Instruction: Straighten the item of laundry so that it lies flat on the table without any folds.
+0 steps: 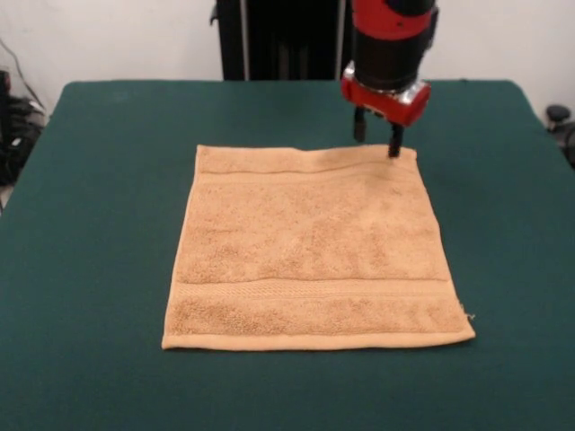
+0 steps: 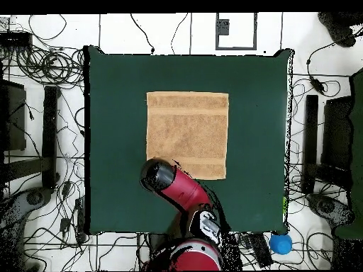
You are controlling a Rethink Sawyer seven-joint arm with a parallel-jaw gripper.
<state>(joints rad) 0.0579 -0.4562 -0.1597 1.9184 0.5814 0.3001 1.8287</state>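
Observation:
The tan-orange item of laundry (image 1: 310, 247) lies spread out as a near square on the green table (image 1: 99, 197), with a woven band near its front and far edges and no fold showing. My gripper (image 1: 376, 136) hangs open at the towel's far right corner. One fingertip (image 1: 393, 148) sits at the towel's far hem and the other is over the bare cloth behind it. Nothing is between them. In the overhead view the item of laundry (image 2: 188, 131) lies flat on the table (image 2: 259, 106), and the arm's head (image 2: 159, 175) covers its bottom left corner and hides the gripper.
Green cloth surrounds the towel on all sides, widest at the left and right in the front view. In the overhead view cables (image 2: 42, 64) and stands crowd the floor around the table, and a blue ball (image 2: 281, 244) lies off its bottom right corner.

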